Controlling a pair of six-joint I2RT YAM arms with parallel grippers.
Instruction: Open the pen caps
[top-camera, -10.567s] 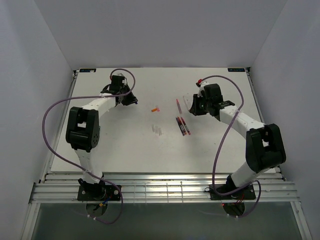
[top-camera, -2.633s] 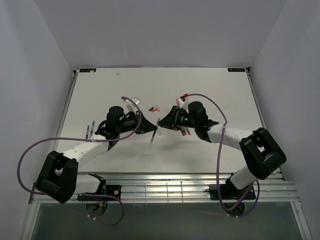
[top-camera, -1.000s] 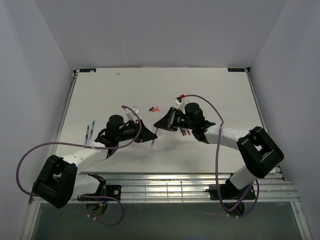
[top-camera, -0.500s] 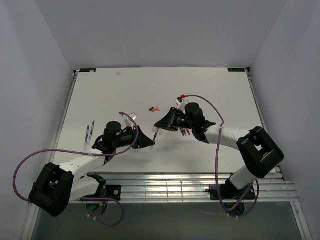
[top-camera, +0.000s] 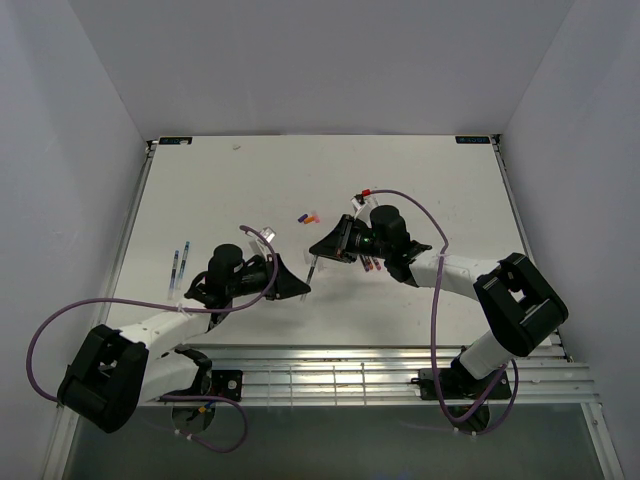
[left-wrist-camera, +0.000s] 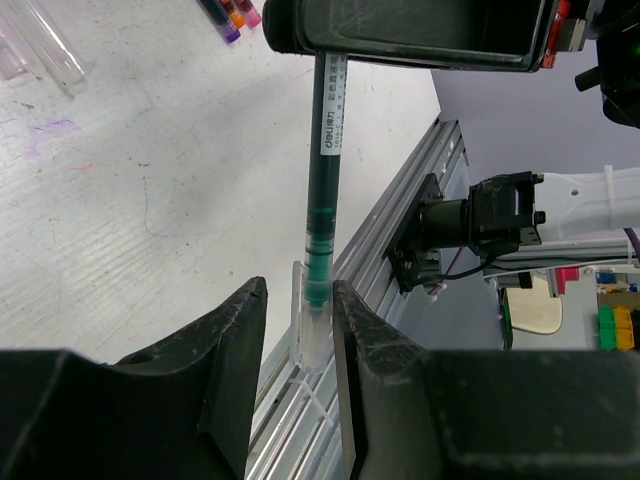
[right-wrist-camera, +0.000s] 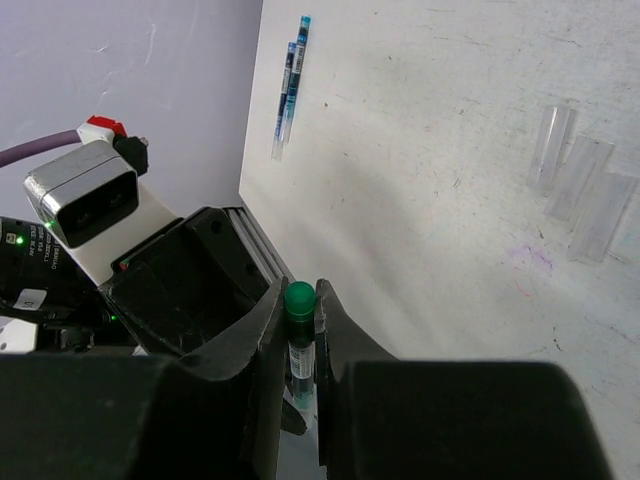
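My right gripper (top-camera: 322, 250) is shut on a green-barrelled pen (top-camera: 311, 268) held above the table, pointing at my left gripper (top-camera: 298, 287). In the right wrist view the fingers (right-wrist-camera: 275, 330) clamp the pen (right-wrist-camera: 300, 345) just below its green end. In the left wrist view the pen (left-wrist-camera: 327, 170) hangs from the right gripper (left-wrist-camera: 400, 30), its tip inside a clear pen cap (left-wrist-camera: 312, 335). The cap sits between my left gripper's (left-wrist-camera: 300, 290) jaws, against the right finger, with a gap on the other side. Three loose clear caps (right-wrist-camera: 580, 180) lie on the table.
Orange and blue caps (top-camera: 308, 216) lie beyond the grippers. More pens (top-camera: 371, 265) lie beside the right arm. Two blue pens (top-camera: 180, 265) lie at the left, also in the right wrist view (right-wrist-camera: 290, 80). The metal rail (top-camera: 320, 375) runs along the near edge.
Over the last second my left gripper drew back toward the near left, away from the right gripper. The right gripper and pen stayed put. No visible change in the last half second.
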